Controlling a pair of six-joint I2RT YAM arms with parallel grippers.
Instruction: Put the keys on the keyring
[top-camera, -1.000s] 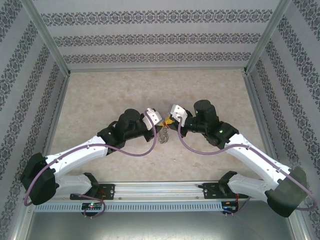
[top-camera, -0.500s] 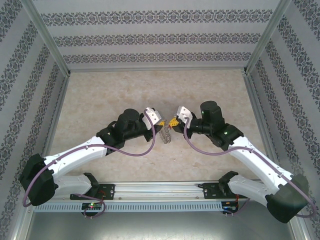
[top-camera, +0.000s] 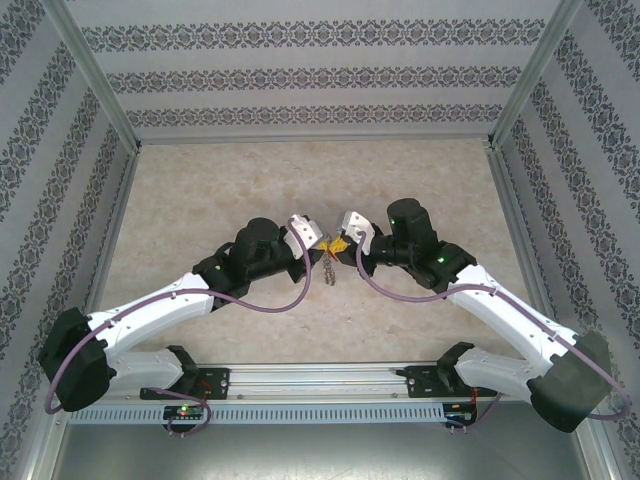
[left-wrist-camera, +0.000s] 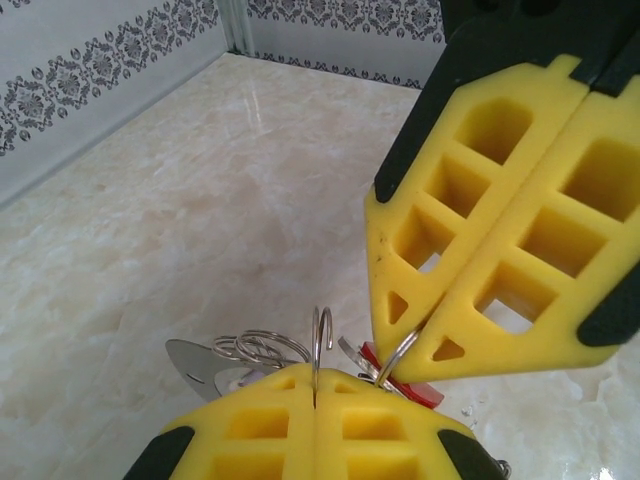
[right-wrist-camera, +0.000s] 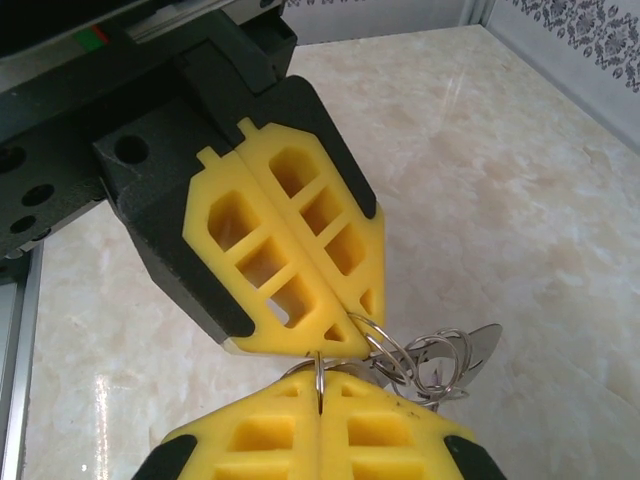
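While the two arms are meeting tip to tip over the middle of the tabletop (top-camera: 200, 190), the left end effector (left-wrist-camera: 315, 392) is clenching its yellow fingers on a thin wire loop of the keyring (left-wrist-camera: 321, 312). That loop is standing up out of the seam between the fingers. The right end effector (left-wrist-camera: 412, 345) is coming in from above and to the right, its fingers also closed and pinching another turn of the wire just beside the first. The keys (left-wrist-camera: 195, 365) are hanging just beneath the two tips. One flat silver blade is jutting out to the left, and a red key head (left-wrist-camera: 415, 390) is showing directly under the right tip. In the overhead view the bunch is dangling between the end effectors; I cannot tell whether it is touching the tabletop.
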